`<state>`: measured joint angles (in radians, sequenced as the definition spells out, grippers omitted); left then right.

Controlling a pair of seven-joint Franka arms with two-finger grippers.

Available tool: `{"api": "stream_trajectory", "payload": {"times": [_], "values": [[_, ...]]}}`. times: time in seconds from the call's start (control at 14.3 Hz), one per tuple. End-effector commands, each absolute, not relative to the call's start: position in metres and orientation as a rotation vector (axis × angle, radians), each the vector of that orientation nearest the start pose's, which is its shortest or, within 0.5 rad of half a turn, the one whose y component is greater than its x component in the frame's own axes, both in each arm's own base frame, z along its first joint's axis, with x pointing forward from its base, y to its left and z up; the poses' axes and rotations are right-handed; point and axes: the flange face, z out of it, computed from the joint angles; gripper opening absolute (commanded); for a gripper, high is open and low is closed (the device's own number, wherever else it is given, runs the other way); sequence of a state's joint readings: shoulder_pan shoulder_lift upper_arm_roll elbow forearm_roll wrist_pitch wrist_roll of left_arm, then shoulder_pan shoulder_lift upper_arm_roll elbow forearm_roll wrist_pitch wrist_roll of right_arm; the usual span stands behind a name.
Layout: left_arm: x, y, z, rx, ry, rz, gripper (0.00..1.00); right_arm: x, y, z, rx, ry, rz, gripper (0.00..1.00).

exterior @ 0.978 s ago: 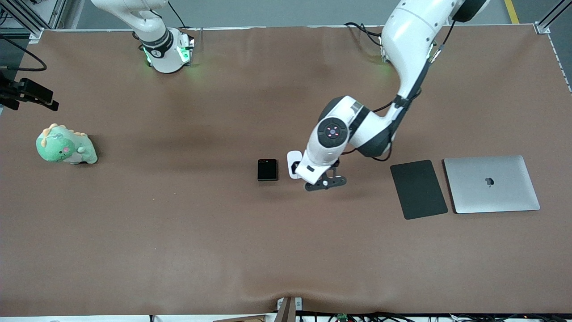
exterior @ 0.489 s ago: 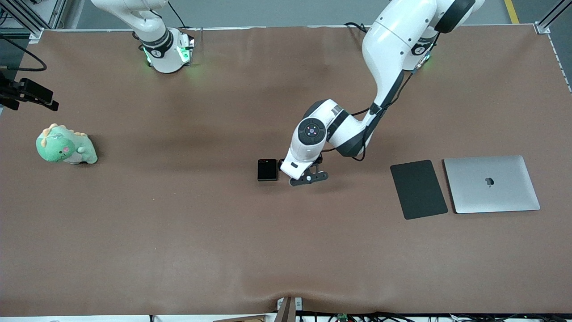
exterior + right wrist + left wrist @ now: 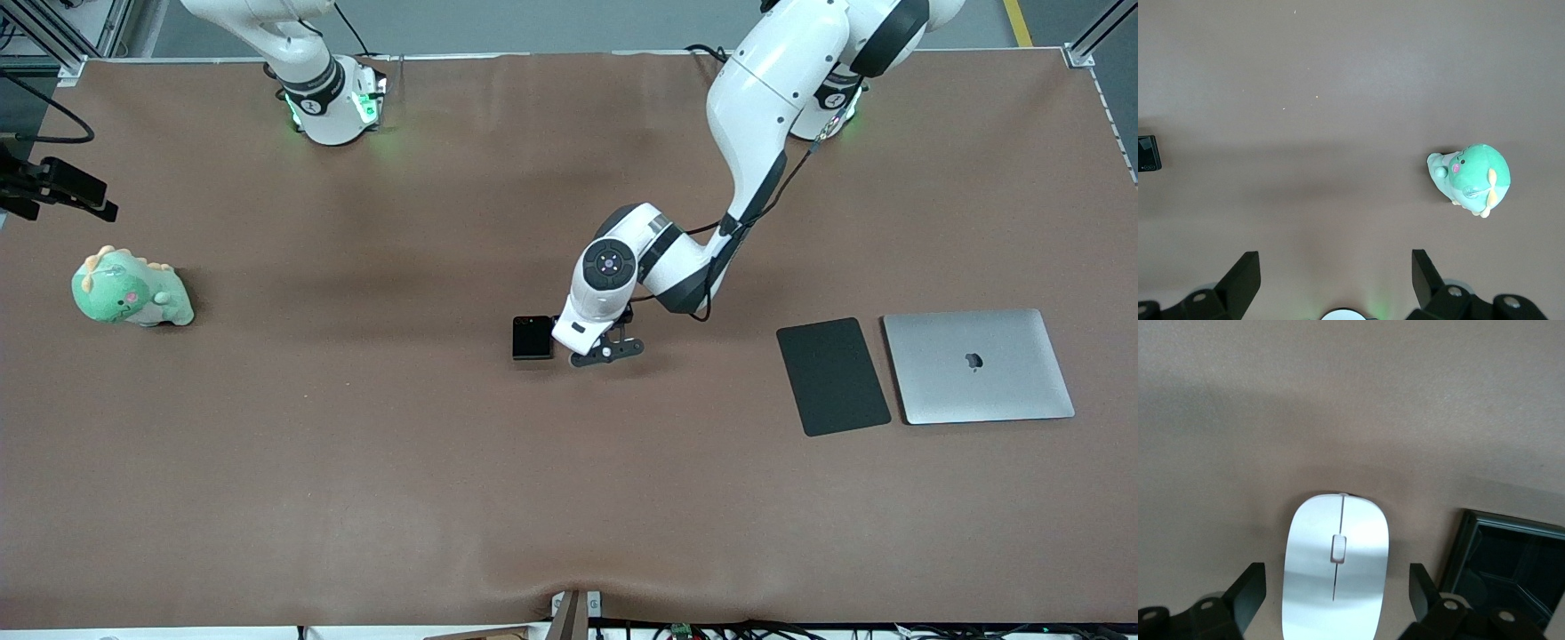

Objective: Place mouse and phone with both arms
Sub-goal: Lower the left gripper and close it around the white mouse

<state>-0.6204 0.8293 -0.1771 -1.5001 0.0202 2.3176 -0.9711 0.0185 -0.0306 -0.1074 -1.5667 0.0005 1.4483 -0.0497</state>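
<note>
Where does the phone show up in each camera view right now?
Front view: the phone lies mid-table, beside the left gripper.
Left wrist view: the phone sits at the frame's edge, beside the mouse.
Right wrist view: the phone is a sliver at the frame's edge.
Shared landmark: the brown table cover.

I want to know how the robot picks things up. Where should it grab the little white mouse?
Grab the small glossy white oval mouse across its two long sides, coming straight down from above. It lies flat on the brown table, and it is narrow that way, so it fits between the left gripper's open jaws, which already straddle it. The black square phone lies close beside it, so keep centred.
</note>
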Motion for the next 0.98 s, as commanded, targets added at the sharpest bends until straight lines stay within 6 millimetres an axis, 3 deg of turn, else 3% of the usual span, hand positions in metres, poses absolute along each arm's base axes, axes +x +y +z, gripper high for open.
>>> {"api": "stream_trajectory", "payload": {"times": [0.0,0.28,0.56,0.7,0.91], "values": [[0.51,-0.504,0.174,-3.185,-0.355,0.103,0.79,0.536,-0.052,0.626,-3.123,0.045,0.15,1.0],[0.509,-0.503,0.167,-3.178,-0.355,0.114,0.57,0.545,-0.045,0.609,-3.122,0.021,0.205,1.0],[0.519,-0.499,0.186,-3.195,-0.359,0.081,0.36,0.551,-0.042,0.598,-3.12,0.014,0.236,1.0],[0.534,-0.486,0.203,-3.2,-0.39,0.052,0.36,0.553,-0.037,0.592,-3.12,0.0,0.253,1.0],[0.569,-0.438,0.259,-3.191,-0.38,0.033,0.38,0.556,-0.021,0.589,-3.12,-0.038,0.263,1.0]]}}
